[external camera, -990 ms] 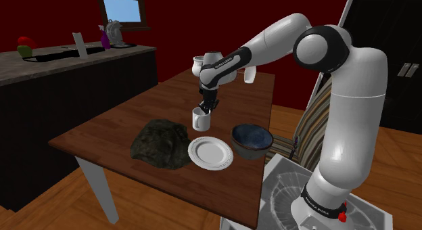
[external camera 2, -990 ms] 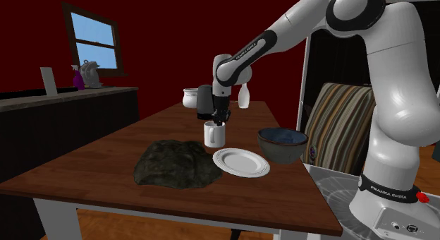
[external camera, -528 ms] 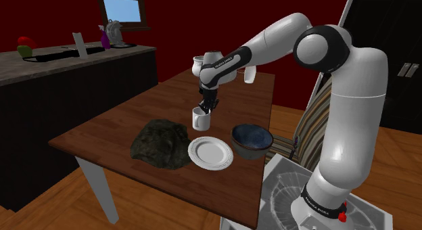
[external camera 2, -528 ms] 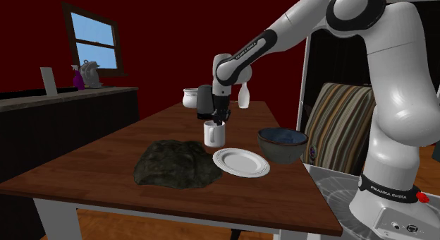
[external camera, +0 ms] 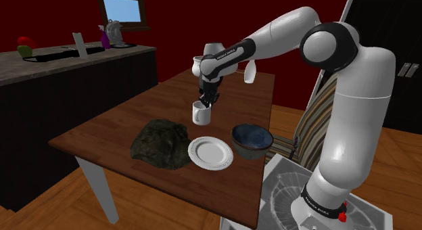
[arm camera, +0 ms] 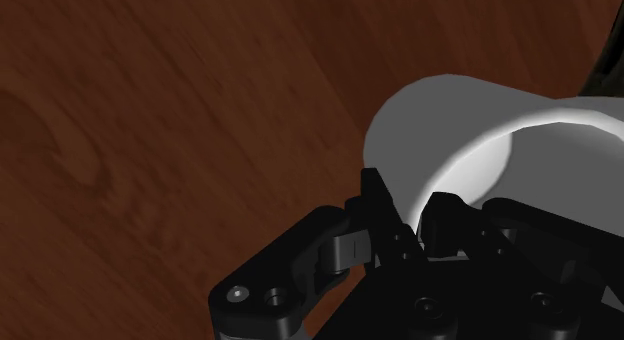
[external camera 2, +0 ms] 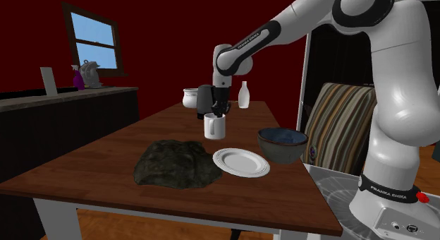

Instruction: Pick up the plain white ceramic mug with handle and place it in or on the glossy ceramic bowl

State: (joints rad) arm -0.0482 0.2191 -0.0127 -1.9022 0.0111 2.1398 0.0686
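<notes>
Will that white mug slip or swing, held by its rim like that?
Probably stiff: the mug shows no dent where the gripper pinches its wall. It may tilt, since the grip sits off to one side. Its smooth surface looks slippery.

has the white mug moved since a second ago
Yes. The plain white mug has risen off the brown wooden table, clasped by the black pincer; its gap above the tabletop has grown.
</notes>
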